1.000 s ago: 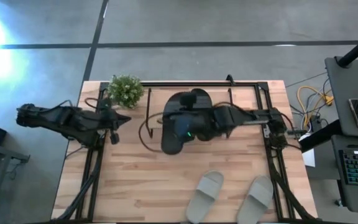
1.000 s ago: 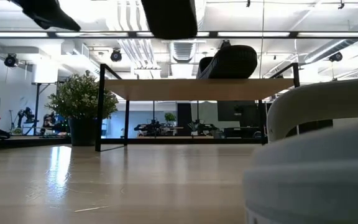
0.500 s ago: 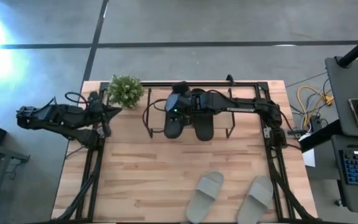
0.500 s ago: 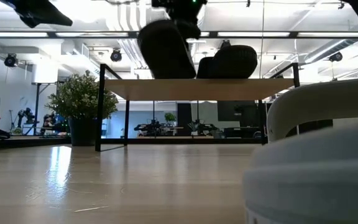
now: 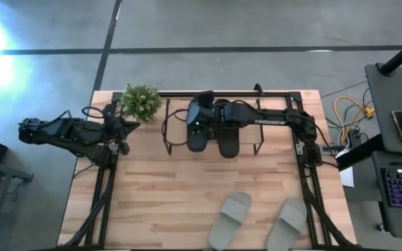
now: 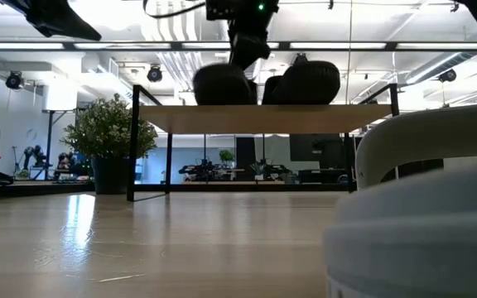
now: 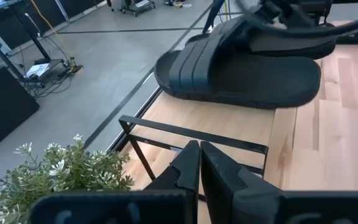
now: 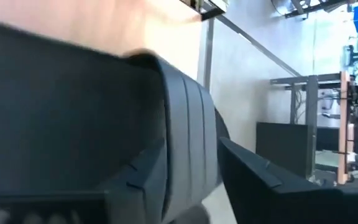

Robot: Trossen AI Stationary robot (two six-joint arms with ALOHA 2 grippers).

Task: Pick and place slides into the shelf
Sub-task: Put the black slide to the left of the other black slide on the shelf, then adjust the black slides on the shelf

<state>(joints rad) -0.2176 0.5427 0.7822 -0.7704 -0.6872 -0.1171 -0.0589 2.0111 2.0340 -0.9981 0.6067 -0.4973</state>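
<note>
Since half a second ago, the black slide carried by the right arm has been levelled and lowered onto the shelf (image 5: 246, 97), where it was earlier seen tilted above the top board. The table (image 5: 159, 202) is the largest thing in view, and the shelf stands toward its far edge, with a potted plant (image 5: 141, 101) just beside the shelf's left end. On the shelf, the lowered black slide (image 5: 197, 131) lies beside the second black slide (image 5: 229, 138), the two nearly touching, both with their length across the board. The pale slides (image 5: 230, 219) are seen well apart from the shelf, near the table's front edge, side by side and slightly angled. The right gripper (image 5: 201, 115) is over the shelf, its fingers (image 8: 253, 180) opening around the ribbed strap of the lowered black slide. For the step to be done well, the sole should be judged fully seated before the fingers are parted, and the lift should be straight up so the strap is not dragged. The left gripper (image 7: 199, 163) waits near the plant, left of the shelf, with its fingers pressed together on nothing. The black slides look matte and thick-soled, with wide grooved straps.
</note>
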